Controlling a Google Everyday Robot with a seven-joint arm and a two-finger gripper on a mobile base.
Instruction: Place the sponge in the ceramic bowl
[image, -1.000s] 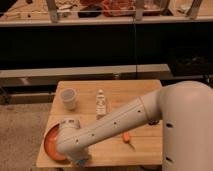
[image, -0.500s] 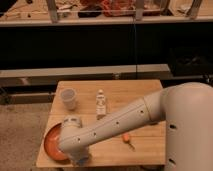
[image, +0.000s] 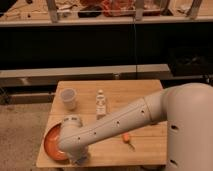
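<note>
Compared with the earlier frame, the hand (image: 80, 159) is found almost unmoved at the lower left, by the right rim of the ceramic bowl (image: 51, 144) on the tabletop (image: 137, 95), now closed narrow, while the sponge is hidden.

Workshop-like lab, wooden table (image: 142, 94), cluttered shelf (image: 100, 21) behind

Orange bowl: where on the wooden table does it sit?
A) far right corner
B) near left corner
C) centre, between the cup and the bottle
B: the orange bowl lies at the near left corner of the table, and the arm's end effector hangs by the bowl's right rim.
</note>
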